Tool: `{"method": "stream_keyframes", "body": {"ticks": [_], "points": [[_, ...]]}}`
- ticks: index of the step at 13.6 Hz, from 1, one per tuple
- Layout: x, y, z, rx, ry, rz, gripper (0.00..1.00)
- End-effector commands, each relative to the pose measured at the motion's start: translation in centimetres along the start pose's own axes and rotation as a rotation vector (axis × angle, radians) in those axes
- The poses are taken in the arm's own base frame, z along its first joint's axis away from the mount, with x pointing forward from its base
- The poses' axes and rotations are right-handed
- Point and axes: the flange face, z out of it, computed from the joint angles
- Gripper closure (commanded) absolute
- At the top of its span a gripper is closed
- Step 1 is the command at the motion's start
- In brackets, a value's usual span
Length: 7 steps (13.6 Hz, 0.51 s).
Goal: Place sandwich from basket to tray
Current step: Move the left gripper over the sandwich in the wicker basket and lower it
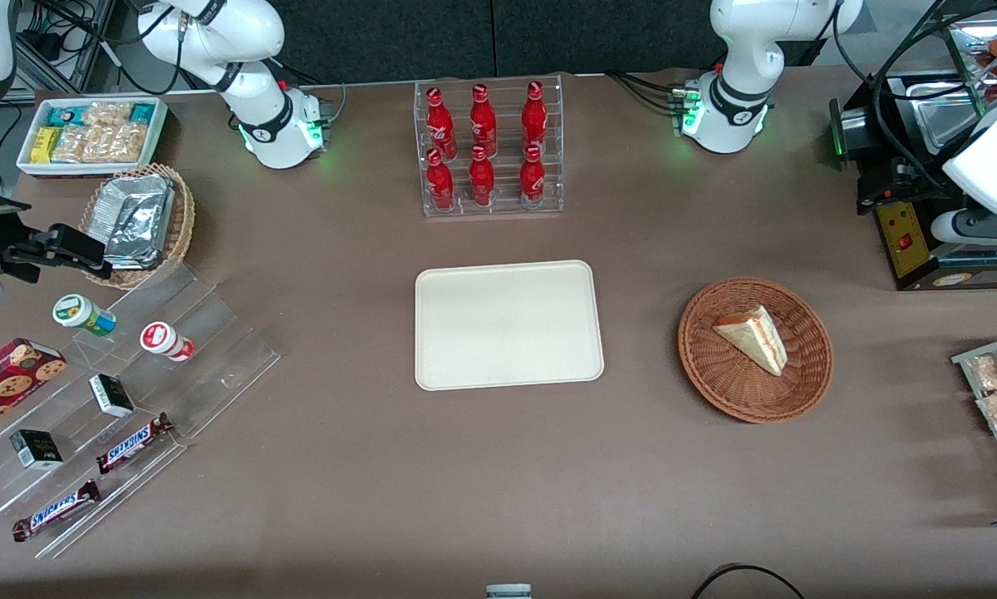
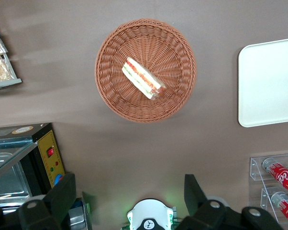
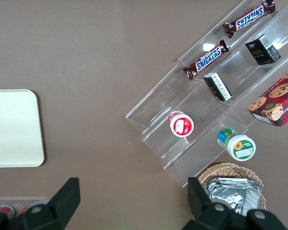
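While the gripper (image 2: pixel 129 201) hangs spread above the basket (image 2: pixel 110 91), the sandwich (image 2: pixel 143 78) is judged soft, light; its bread faces are best pinched gently.

Two candy bars (image 1: pixel 135 442) (image 1: pixel 56 510) on the clear plastic steps (image 1: pixel 132 399) near the cookie box (image 1: pixel 3 384) say "SNICKERS" in blue. The red bottles (image 1: pixel 483 143) in the clear rack (image 1: pixel 490 200) carry white Coca-Cola writing.

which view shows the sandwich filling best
The left wrist view: the sandwich lies in the basket with its red and green cut edge facing the camera, the open tool well above. The front view shows mostly bread; the right wrist view misses it.
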Motion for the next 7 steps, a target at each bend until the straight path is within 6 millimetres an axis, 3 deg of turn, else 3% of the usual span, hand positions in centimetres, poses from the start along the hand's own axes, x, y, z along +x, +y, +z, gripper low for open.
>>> {"method": "stream_keyframes", "body": {"ticks": [1, 3, 7], "points": [[-0.7, 0.0, -0.6, 0.011, 0.0, 0.012, 0.0], [-0.1, -0.4, 0.3, 0.018, -0.013, 0.006, 0.0], [1.1, -0.7, 6.0, 0.025, -0.021, -0.002, 0.0]]}}
